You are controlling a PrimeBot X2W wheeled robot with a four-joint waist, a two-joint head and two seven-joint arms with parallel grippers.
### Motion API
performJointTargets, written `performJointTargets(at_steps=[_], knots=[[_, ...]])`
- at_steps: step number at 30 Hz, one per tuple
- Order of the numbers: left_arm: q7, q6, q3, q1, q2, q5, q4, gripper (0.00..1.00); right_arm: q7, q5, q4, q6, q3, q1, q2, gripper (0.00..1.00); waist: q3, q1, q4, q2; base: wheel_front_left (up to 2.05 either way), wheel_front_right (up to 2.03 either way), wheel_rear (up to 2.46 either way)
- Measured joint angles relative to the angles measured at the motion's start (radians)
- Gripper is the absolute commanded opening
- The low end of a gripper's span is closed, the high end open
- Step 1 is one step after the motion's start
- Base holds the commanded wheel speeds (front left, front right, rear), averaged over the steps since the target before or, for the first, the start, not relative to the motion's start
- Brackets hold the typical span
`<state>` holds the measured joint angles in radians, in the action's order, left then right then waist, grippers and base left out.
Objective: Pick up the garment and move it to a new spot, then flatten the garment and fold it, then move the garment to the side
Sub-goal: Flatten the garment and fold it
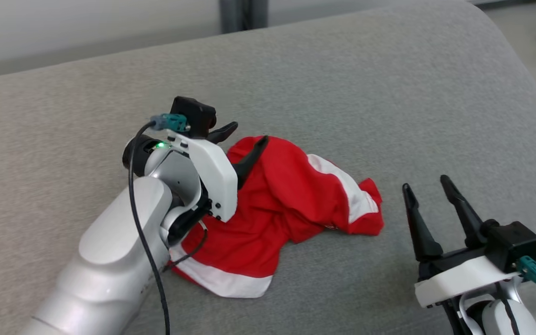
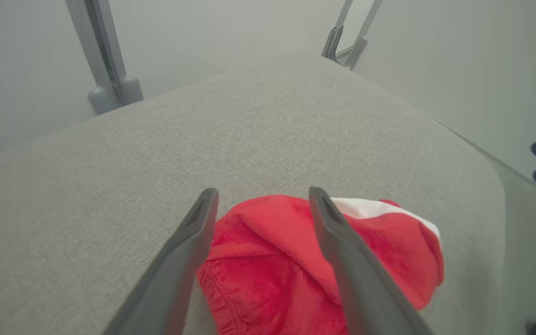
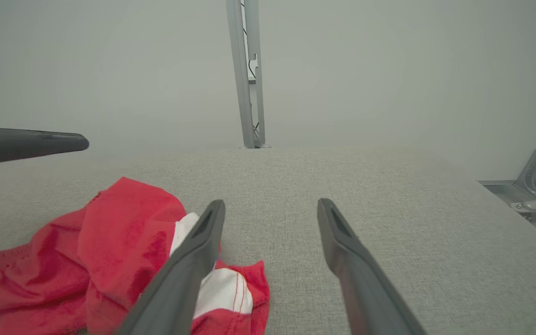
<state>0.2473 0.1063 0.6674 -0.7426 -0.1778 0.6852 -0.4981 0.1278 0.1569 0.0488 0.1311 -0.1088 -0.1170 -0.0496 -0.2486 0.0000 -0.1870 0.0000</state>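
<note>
A crumpled red jersey shirt (image 1: 286, 204) with white sleeve bands lies bunched on the grey woven cushion (image 1: 389, 83), mid head view. My left gripper (image 1: 250, 131) hangs over the shirt's ten o'clock edge, jaws wide, gripping nothing. My right gripper (image 1: 425, 182), jaws equally wide and empty, sits apart at the shirt's three o'clock.

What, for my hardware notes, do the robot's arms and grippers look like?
Glossy pale grey arms, white wrist brackets. The left gripper and right gripper each have two long, tapered dark fingers. Each wrist carries a black camera block with a teal plug; a black cable runs along the left arm, beside a green light.
</note>
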Motion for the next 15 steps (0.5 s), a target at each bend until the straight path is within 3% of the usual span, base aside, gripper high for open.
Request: performJointTargets(at_steps=[6, 10, 11, 13, 15], knots=[[0.040, 0.016, 0.034, -0.072, 0.007, 0.011, -0.152, 1.00, 0.029, 0.029, 0.036, 0.000, -0.025, -0.016, 0.000, 1.00, -0.027, 0.0000, -0.071, 0.0000, 0.00, 0.00, 0.00], [0.123, 0.020, 0.084, -0.111, 0.005, 0.025, -0.243, 0.97, 0.040, 0.039, 0.060, 0.000, -0.023, -0.015, -0.001, 1.00, -0.039, 0.0000, -0.107, 0.0000, 0.00, 0.00, 0.00], [0.146, 0.020, 0.094, -0.117, 0.003, 0.031, -0.258, 0.69, 0.042, 0.043, 0.063, 0.000, -0.025, -0.015, 0.000, 1.00, -0.041, 0.0000, -0.111, 0.0000, 0.00, 0.00, 0.00], [0.172, 0.021, 0.115, -0.123, 0.000, 0.056, -0.265, 0.00, 0.049, 0.045, 0.068, 0.000, -0.024, -0.016, 0.000, 1.00, -0.041, 0.0000, -0.114, 0.0000, 0.00, 0.00, 0.00], [0.176, 0.023, 0.138, -0.133, -0.012, 0.068, -0.257, 0.00, 0.050, 0.051, 0.072, 0.000, -0.021, -0.016, 0.000, 1.00, -0.042, 0.0000, -0.112, 0.0000, 0.00, 0.00, 0.00]])
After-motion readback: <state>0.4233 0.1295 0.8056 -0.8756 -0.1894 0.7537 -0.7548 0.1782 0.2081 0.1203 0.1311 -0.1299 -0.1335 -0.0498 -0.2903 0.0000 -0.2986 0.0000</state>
